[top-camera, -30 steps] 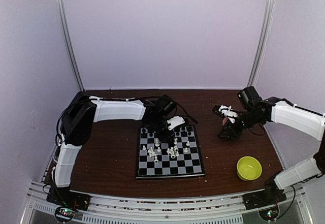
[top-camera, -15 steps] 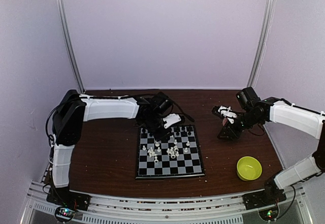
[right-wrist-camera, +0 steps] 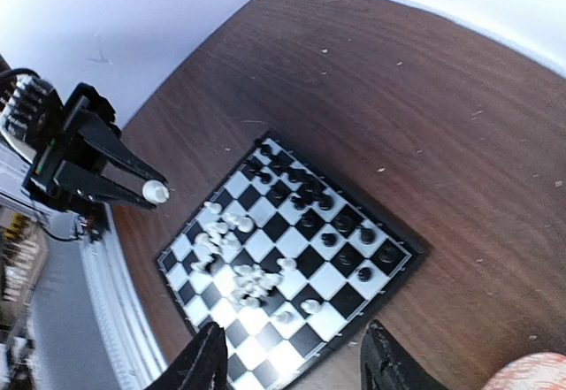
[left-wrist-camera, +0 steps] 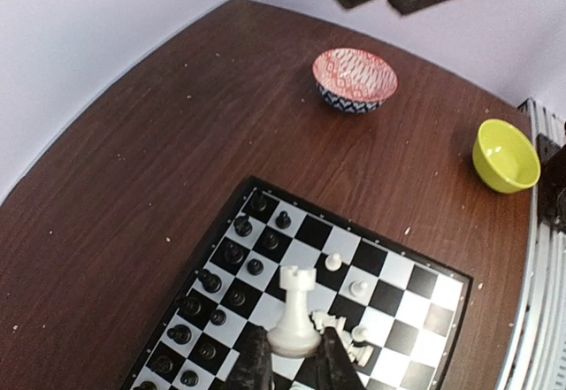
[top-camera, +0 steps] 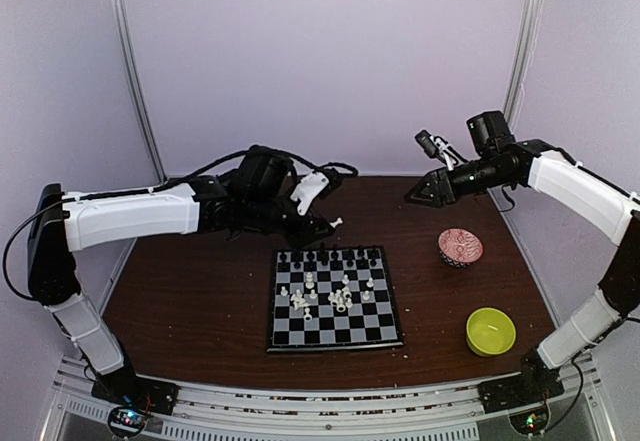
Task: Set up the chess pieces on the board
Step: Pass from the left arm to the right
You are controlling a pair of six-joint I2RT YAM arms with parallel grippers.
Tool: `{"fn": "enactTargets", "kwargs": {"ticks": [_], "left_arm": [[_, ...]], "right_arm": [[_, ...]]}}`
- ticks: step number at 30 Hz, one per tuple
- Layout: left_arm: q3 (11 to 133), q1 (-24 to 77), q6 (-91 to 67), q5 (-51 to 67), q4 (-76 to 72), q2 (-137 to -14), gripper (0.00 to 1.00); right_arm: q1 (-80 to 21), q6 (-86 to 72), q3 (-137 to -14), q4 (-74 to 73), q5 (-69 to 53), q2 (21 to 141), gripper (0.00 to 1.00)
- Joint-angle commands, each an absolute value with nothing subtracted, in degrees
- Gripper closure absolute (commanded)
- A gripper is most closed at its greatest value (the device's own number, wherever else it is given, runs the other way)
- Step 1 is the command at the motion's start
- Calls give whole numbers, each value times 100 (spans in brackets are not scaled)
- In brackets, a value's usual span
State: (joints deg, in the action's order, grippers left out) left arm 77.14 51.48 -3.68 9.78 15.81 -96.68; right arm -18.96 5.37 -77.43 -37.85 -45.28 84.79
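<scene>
The board (top-camera: 334,333) lies flat at the table's middle, and it also shows in the left wrist view (left-wrist-camera: 423,277) and the right wrist view (right-wrist-camera: 400,250). Black chess pieces (top-camera: 330,258) stand along its two far rows. White chess pieces (top-camera: 325,296) lie scattered and heaped near its middle. My left gripper (top-camera: 328,225) hangs in the air above the board's far edge, shut on a white rook (left-wrist-camera: 297,312); the rook also shows in the right wrist view (right-wrist-camera: 156,193). My right gripper (top-camera: 420,193) is raised at the back right, open and empty, its fingers (right-wrist-camera: 209,363) wide apart.
A red-patterned bowl (top-camera: 460,248) stands right of the board, also in the left wrist view (left-wrist-camera: 355,78). A yellow-green bowl (top-camera: 490,331) stands at the front right, also in the left wrist view (left-wrist-camera: 505,153). Pale crumbs dot the brown table.
My left gripper has lifted off the board's far rows, up and back, with the white rook. My right arm has risen up and back from the red-patterned bowl, which now shows.
</scene>
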Motion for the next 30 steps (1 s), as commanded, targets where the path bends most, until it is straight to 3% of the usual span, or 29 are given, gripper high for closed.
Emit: {"fn": "enactTargets", "kwargs": {"ticks": [1,14,25,30], "left_arm": [[7475,5177,-1113,1368,230,-9572,89],[7493,5227,-1405,1763,-174,-9701,89],[7423,5249,-1468,1784,-264,-9712,89],[7380,5247,-1460,1759,-270,-9723,89]], "right_arm": [[-2228,-553,-8281,-3807,-5556,9126,49],[-3069,-974,-9198,-3824,-5898,9969,47],[-3177,-1119,-9059,-3624,-6098,10025,67],[-3181,-1261,-8920,-3423,-6200,9994,82]]}}
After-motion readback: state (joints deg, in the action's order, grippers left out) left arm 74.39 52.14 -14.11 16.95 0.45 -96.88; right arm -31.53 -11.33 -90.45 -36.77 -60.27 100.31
